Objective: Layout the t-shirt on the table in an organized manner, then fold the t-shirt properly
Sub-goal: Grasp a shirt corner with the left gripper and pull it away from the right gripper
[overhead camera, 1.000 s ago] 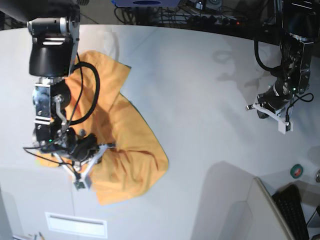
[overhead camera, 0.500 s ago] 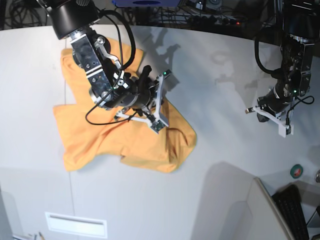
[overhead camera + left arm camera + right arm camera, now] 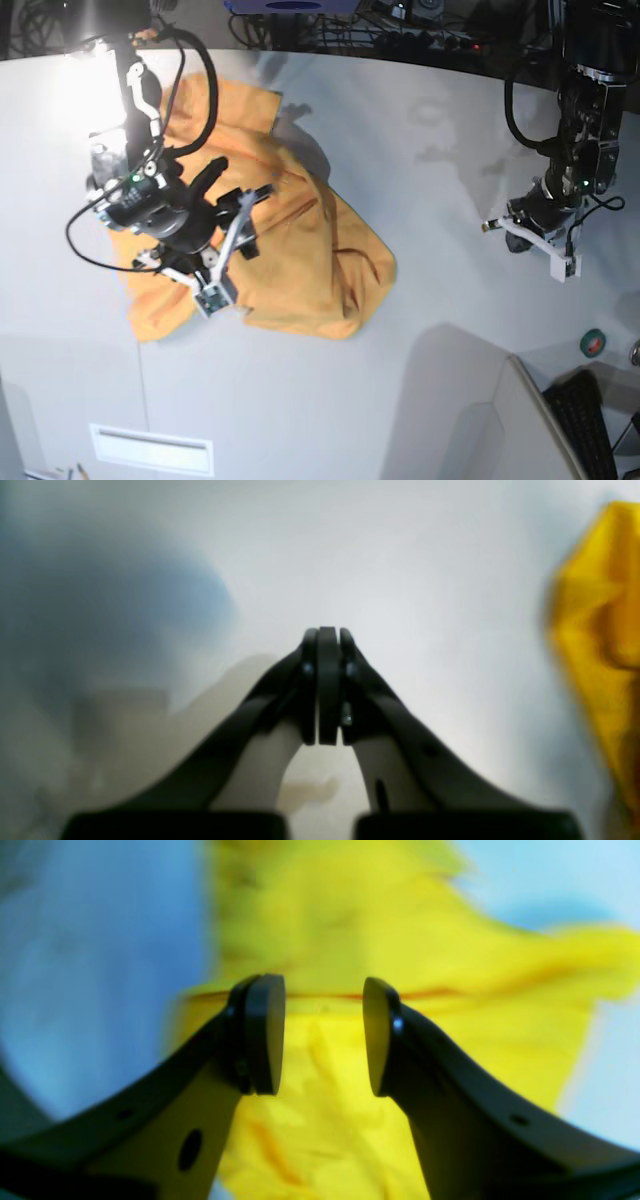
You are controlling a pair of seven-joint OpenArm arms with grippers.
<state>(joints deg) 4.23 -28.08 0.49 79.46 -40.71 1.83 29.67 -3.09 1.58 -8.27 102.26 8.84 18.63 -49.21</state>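
The orange-yellow t-shirt [image 3: 310,260] lies crumpled and partly spread on the white table [image 3: 430,150], left of centre. My right gripper [image 3: 238,245] hovers over the shirt's left half. In the right wrist view that gripper [image 3: 324,1035] is open, its pads apart with nothing between them and the t-shirt [image 3: 350,915] below. My left gripper [image 3: 530,238] hangs at the far right over bare table, well away from the cloth. In the left wrist view it [image 3: 327,635] is shut and empty, with an edge of the t-shirt [image 3: 600,655] at the frame's right.
A black keyboard [image 3: 590,420] and a small green-and-red round item [image 3: 594,342] sit at the front right. Cables [image 3: 400,30] run along the table's back edge. A white rectangular label [image 3: 150,448] is near the front left.
My right arm carried the shirt from the front left toward the middle, then drew back left. Its jaws have opened and let the cloth go. The left arm barely moved.
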